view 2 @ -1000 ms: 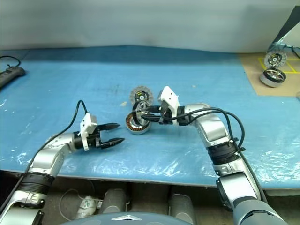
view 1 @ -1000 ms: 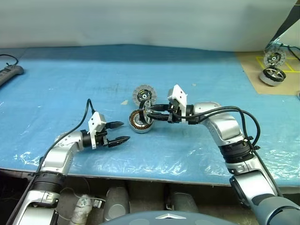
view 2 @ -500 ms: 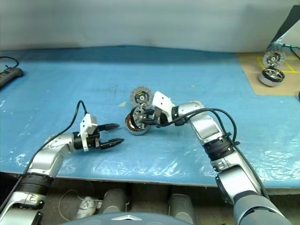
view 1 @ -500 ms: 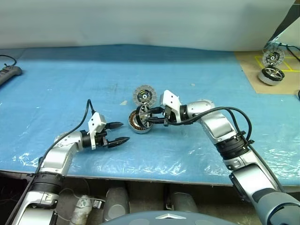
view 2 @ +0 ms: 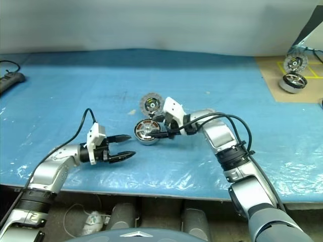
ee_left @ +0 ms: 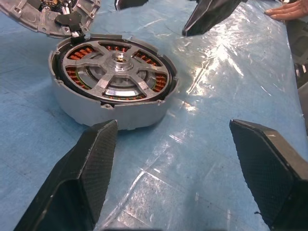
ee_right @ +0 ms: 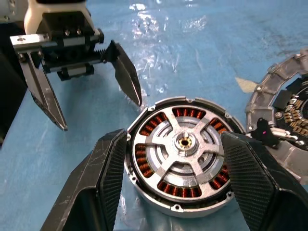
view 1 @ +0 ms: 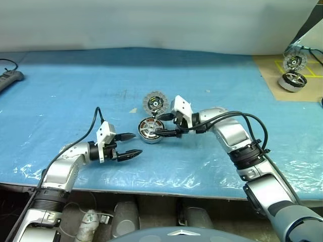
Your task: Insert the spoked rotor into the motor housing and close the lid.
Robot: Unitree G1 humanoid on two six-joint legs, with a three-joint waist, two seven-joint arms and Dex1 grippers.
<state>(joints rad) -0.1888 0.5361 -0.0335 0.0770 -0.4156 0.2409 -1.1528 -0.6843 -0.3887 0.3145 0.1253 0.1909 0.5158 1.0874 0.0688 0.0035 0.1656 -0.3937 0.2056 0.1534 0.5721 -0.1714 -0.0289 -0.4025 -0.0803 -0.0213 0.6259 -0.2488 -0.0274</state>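
Note:
The spoked rotor [ee_right: 185, 142] lies flat inside the motor housing [ee_left: 96, 113], and copper windings show between its spokes. The housing stands on the blue sheet at the middle of the table. My right gripper [view 1: 162, 127] is open; its fingers [ee_right: 103, 178] stand on either side of the housing and are off the rotor. The lid [view 1: 154, 103] stands tilted on its edge just behind the housing, patterned face toward me. My left gripper [view 1: 136, 143] hangs open and empty a little to the housing's left and nearer me, pointing at it.
More motor parts [view 1: 292, 80] sit on a brown board at the far right. A power strip [view 1: 10, 78] lies at the far left edge. A person's hand [ee_left: 288, 9] rests on the sheet in the left wrist view. The table's front edge is close below both arms.
The right gripper held the rotor tilted over the housing; now the rotor lies seated in it and the gripper has opened. The left arm has stayed put.

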